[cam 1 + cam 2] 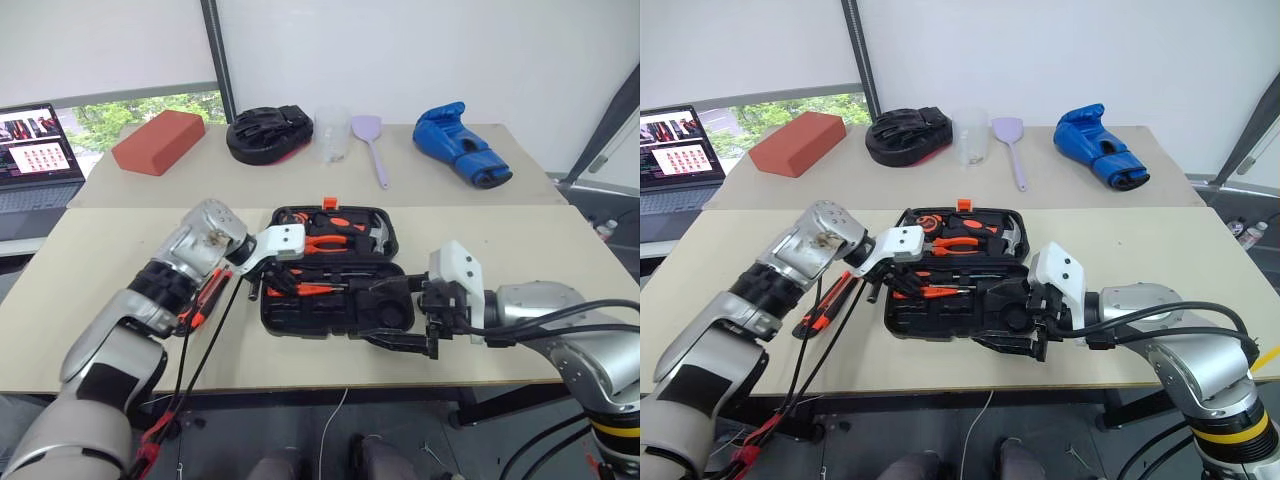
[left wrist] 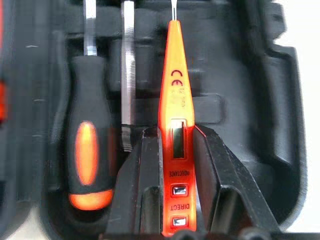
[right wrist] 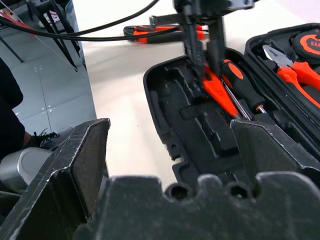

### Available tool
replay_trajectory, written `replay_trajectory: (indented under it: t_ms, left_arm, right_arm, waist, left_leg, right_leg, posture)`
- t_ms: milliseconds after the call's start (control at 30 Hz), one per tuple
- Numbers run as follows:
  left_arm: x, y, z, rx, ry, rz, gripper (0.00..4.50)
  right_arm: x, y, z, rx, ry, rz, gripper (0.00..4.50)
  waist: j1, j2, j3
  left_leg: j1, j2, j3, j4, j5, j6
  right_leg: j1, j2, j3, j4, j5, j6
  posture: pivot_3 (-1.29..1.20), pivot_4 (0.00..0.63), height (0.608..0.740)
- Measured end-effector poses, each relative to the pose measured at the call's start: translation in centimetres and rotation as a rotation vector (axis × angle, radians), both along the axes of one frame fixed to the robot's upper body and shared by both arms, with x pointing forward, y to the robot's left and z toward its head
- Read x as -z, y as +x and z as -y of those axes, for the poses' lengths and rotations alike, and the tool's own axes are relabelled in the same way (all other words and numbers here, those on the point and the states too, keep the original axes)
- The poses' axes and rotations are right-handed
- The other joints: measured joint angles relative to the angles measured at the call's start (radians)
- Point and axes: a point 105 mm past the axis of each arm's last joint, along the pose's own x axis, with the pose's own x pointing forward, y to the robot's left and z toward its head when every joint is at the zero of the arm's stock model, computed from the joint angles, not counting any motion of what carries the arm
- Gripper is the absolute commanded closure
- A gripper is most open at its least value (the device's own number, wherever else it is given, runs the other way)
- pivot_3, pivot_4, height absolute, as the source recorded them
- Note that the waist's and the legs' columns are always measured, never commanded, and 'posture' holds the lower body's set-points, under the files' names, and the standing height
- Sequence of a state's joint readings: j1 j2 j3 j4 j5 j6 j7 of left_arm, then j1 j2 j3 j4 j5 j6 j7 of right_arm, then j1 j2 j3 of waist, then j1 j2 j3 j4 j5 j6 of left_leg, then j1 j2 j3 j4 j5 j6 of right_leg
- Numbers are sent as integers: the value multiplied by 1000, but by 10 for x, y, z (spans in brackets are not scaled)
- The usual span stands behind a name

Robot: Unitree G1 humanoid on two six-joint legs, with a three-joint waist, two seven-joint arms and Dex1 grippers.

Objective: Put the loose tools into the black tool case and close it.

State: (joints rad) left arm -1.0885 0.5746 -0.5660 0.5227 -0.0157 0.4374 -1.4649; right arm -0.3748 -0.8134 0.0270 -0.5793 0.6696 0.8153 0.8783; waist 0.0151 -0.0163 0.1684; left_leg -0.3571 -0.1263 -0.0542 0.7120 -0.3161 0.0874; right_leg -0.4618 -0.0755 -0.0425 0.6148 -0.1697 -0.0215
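Two beige counters [image 1: 560, 260] pushed together in front of a white wall, with a laptop off to the left and a red brick, a black mitt, a spatula and a blue boxing glove parked along the back one. The black tool case [image 1: 902, 318] lies open on the near counter, pliers and hammer in its far half. The left gripper [image 2: 175, 165] is clamped on the slim orange tester screwdriver [image 2: 173, 105], holding it low over the case's near half, right beside a black-and-orange screwdriver [image 2: 87, 150] already lying in its slot. The right gripper [image 3: 170, 150] sits wide open at the case's right edge, holding nothing. Another tool, orange and black [image 1: 825, 302], still lies on the counter left of the case. Main worry I'd guess: if the tester goes down a bit crooked it'll perch on the ridge between slots, and then the lid won't shut. The right gripper could also shove the case sideways.
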Motion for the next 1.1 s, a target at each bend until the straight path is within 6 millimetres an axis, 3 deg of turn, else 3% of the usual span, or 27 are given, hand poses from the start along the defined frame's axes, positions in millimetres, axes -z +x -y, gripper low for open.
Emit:
replay_trajectory:
  t_ms: [400, 467, 667, 867, 967, 1100]
  left_arm:
    - [2, -4, -4, 40, 63, -17, 4094]
    - [2, -4, -5, 43, 68, -22, 3092]
    - [0, -12, -7, 28, 52, -106, 1012]
    - [-24, -14, -11, -23, -103, -136, 1012]
    - [-40, -6, -13, -75, -230, -79, 1856]
    - [-34, 4, -11, -174, -394, -65, 3298]
  right_arm:
    - [-1, 6, -1, 39, 19, 23, 0]
    - [-1, 6, -2, 39, 26, 24, 0]
    - [0, 9, -1, 50, 31, 32, 0]
    - [-1, 9, -2, 44, 34, 35, 0]
    - [-1, 9, -2, 44, 34, 34, 0]
    - [-1, 9, -2, 44, 34, 33, 0]
  waist:
    - [-2, 0, 0]
    - [-3, 0, 0]
    - [-3, 0, 0]
    - [-3, 0, 0]
    - [-2, 0, 0]
    - [0, 0, 0]
  left_leg:
    - [0, 0, 0, 0, 0, 0]
    - [0, 0, 0, 0, 0, 0]
    - [-5, 0, 0, 3, 0, 0]
    - [-12, -1, 0, 9, 0, 0]
    - [-12, -1, 0, 11, 0, 0]
    - [-12, -1, 0, 13, 0, 0]
  right_leg:
    - [-1, 0, 0, 0, 0, 0]
    - [-1, 0, 0, 0, 0, 0]
    - [-6, 0, 0, 3, 0, 0]
    - [-13, 0, 1, 10, 0, 0]
    - [-13, 0, 1, 11, 0, 0]
    - [-12, 0, 1, 12, 0, 0]
  posture:
    - [0, 150, 740]
    - [0, 150, 740]
    - [0, 150, 740]
    - [0, 150, 740]
    - [0, 150, 740]
    - [0, 150, 740]
